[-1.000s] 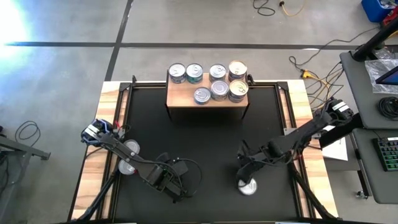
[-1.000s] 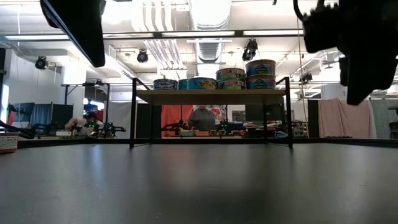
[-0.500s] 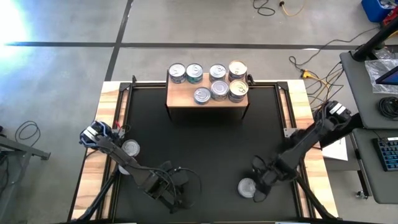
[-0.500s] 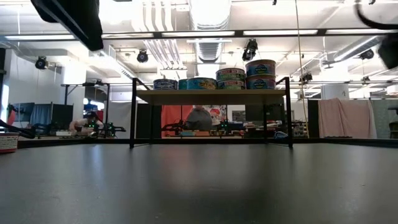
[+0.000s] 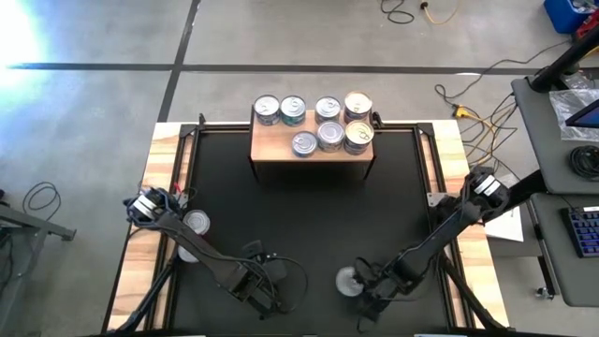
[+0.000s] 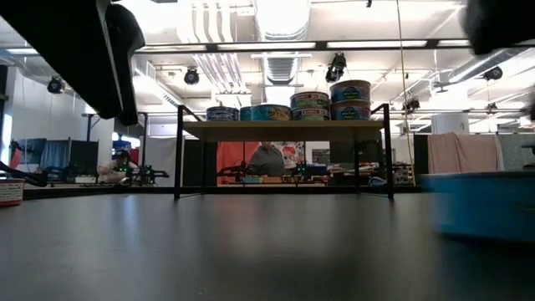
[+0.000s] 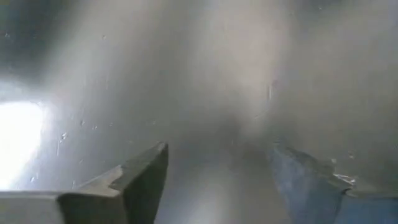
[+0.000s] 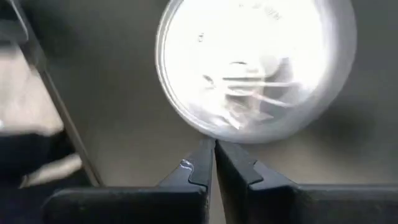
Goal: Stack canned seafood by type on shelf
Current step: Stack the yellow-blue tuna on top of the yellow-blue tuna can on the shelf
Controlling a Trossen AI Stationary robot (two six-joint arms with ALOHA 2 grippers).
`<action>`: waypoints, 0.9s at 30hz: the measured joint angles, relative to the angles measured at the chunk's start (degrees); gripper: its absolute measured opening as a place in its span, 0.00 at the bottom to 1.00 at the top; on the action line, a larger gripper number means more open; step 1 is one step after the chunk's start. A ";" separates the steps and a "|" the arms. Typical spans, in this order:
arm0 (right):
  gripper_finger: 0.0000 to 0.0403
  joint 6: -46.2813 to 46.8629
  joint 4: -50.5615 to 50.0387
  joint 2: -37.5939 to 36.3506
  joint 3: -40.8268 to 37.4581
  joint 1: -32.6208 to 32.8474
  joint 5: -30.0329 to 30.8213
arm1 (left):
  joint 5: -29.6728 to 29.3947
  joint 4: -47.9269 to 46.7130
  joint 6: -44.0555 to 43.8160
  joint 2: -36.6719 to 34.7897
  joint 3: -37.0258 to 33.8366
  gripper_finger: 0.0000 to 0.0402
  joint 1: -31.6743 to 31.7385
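Note:
The shelf (image 5: 271, 145) stands at the far middle of the black mat, with several tins of canned seafood (image 5: 318, 122) on its wood top. In the low view the two tins at its right end (image 6: 350, 99) are stacked two high. One silver-topped tin (image 5: 348, 281) stands upright on the mat near the front edge; it shows blurred and blue in the low view (image 6: 481, 205). My right gripper (image 5: 367, 288) is shut, just right of that tin. My left gripper (image 7: 217, 168) is open over bare mat at the front left (image 5: 267, 285), with nothing between its fingers. My right gripper touches the tin's side wall at its top rim (image 8: 214, 138) with the tips of its shut fingers (image 8: 202, 158). It comes from the table's right, slanting down. The tin stands upright on the mat, with its flat top up.
Two more tins (image 5: 196, 223) (image 5: 187, 253) sit at the mat's left edge, partly under the left arm. Wood borders (image 5: 150, 215) frame the mat. A desk with a keyboard (image 5: 582, 229) stands to the right. A person (image 6: 269, 159) shows in the room behind the shelf.
My right gripper has swung out to the right of the near tin, then come back toward the left and the near edge against it. The tin has slid a short way left along the mat, still upright. My left gripper has sunk a little toward the near edge.

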 joint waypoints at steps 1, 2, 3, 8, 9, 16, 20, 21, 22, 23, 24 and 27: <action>0.03 -0.23 -1.49 -0.15 0.99 -0.01 1.90 | -0.03 0.15 0.52 0.09 0.00 0.67 0.00; 0.03 -0.79 -3.03 -0.18 1.62 -0.01 2.69 | -0.02 0.09 1.24 0.10 -0.06 0.69 0.00; 0.03 -1.54 -3.83 -0.09 2.16 0.05 3.15 | -0.04 0.07 1.75 0.10 -0.09 0.71 0.00; 0.03 -2.19 -4.96 -0.01 2.06 0.12 3.61 | -0.94 0.23 2.91 0.10 -0.09 0.77 -0.04; 0.03 -1.46 -5.25 -0.01 1.45 0.12 3.55 | -1.09 0.21 3.40 0.10 -0.07 0.78 -0.04; 0.03 2.47 -2.00 0.47 -3.87 -1.18 -0.19 | 2.75 -11.51 15.47 0.06 4.52 0.79 0.24; 0.03 -3.55 1.80 0.47 -3.84 -4.64 0.02 | 3.39 -16.63 13.59 -0.09 7.58 0.79 1.56; 0.03 -5.64 2.76 0.47 -3.47 -5.70 0.06 | 5.01 -16.77 11.91 -0.11 7.77 0.80 2.19; 0.03 -7.55 3.78 0.47 -2.93 -6.71 0.01 | 7.43 -16.72 10.12 -0.14 7.86 0.80 2.85; 0.03 -9.52 4.69 0.46 -2.27 -7.61 0.04 | 9.28 -16.35 8.09 -0.12 7.86 0.80 3.45; 0.03 -11.74 4.78 0.41 -1.48 -8.38 0.04 | 10.57 -15.95 5.89 0.03 7.84 0.80 4.00; 0.03 -19.18 4.45 0.36 1.15 -9.46 0.27 | 11.55 -15.39 -2.29 0.10 7.24 0.80 4.57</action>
